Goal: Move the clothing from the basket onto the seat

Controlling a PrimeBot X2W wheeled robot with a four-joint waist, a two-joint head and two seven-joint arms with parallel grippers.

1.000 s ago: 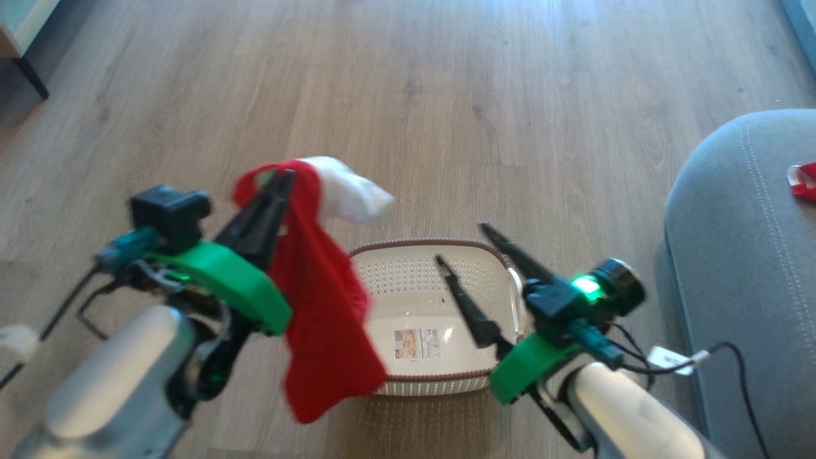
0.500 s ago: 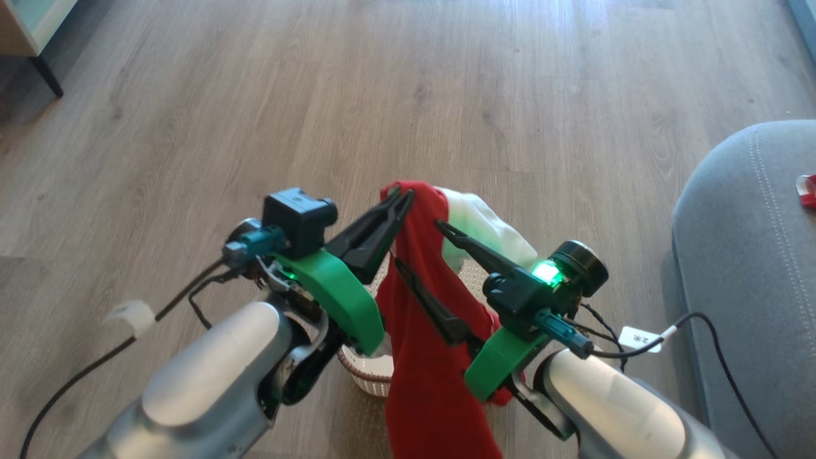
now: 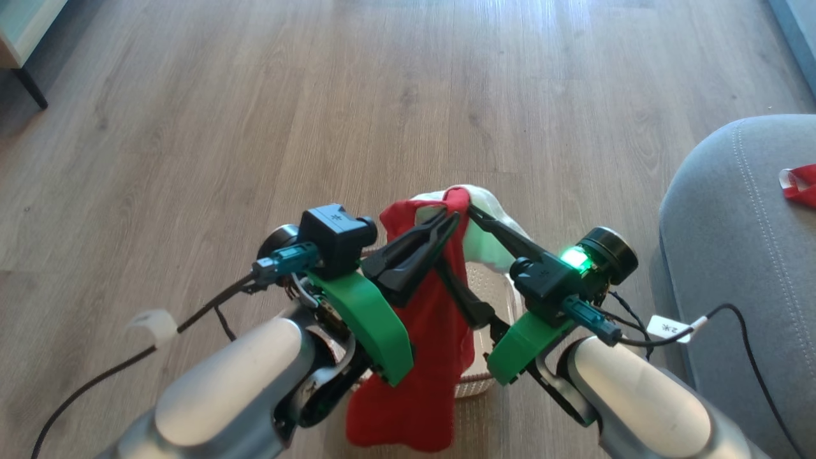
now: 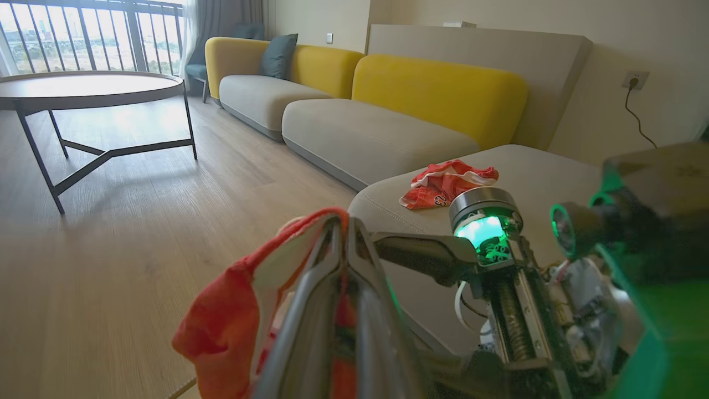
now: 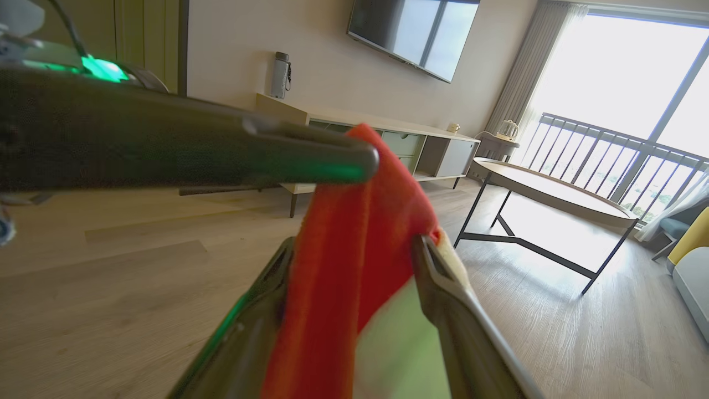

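- In the last second your left tool (image 3: pixel 451 220), clamped tight on the red garment (image 3: pixel 421 370), has swung in from the left. It now holds the garment up over the basket (image 3: pixel 479 381).
- Your right tool (image 5: pixel 354 244) has come up to meet it with its jaws spread wide. One finger sits on each side of the fabric, just below the left tool's pinch, and it has hold of nothing yet.
- This looks like the start of a handover or a two-tool carry. The garment is clear of the basket but not yet on the seat (image 3: pixel 720 223).
- The garment hangs from the pinch with its long axis running straight down. Its free hem points at the floor and, in the head view, drapes in front of the basket's near rim.
- Its white part (image 3: pixel 491 239) is bunched at the top, spilling toward the right tool.
- The seat lies well apart on your right, with another red piece (image 3: pixel 800 185) already on it.
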